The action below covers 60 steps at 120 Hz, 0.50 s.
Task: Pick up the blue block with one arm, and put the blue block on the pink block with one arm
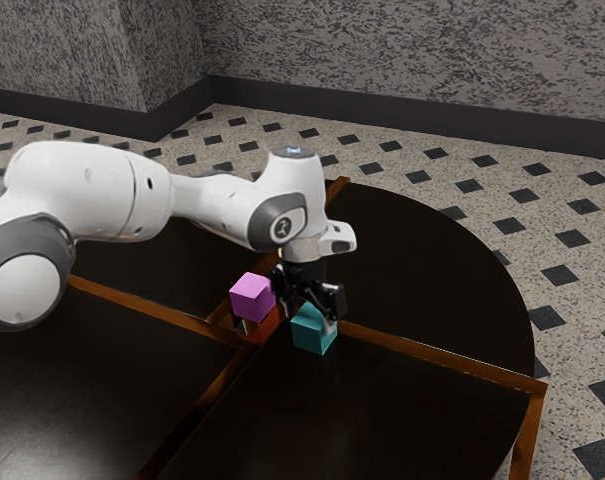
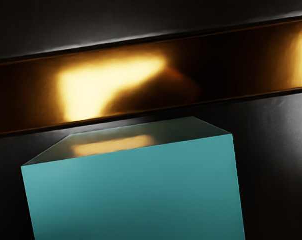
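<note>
Hand [image 1: 307, 303] low over blue block [image 1: 313, 332], which sits on table [image 1: 432, 260] directly beneath. Clenched or released: cannot tell. Exterior view: pink block [image 1: 252, 297] just beside hand. Wrist view: glossy orange strip [image 2: 141, 80] beyond blue block.

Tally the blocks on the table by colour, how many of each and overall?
blue block: 1
pink block: 1
Total: 2

Lower part of the blue block [image 2: 136, 195] beyond the wrist view's edge; its top partly behind the gripper [image 1: 310, 306] in the exterior view.
</note>
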{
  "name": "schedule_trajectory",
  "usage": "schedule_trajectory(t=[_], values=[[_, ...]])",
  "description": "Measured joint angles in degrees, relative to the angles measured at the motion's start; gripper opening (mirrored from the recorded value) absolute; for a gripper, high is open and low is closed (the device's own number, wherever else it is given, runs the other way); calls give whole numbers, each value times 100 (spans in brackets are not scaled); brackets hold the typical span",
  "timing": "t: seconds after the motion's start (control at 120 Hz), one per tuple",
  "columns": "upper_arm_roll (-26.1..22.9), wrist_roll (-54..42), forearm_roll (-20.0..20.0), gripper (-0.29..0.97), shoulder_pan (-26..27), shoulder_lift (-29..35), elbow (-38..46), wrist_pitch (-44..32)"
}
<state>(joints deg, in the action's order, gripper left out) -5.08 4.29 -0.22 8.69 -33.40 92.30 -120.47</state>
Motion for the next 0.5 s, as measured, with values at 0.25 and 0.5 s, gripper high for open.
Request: schedule_trajectory(t=[0.25,0.5], values=[[64,5,-3,68,33,-152,-94,-2],[77,7,-10,68,54,-213,-118,-2]])
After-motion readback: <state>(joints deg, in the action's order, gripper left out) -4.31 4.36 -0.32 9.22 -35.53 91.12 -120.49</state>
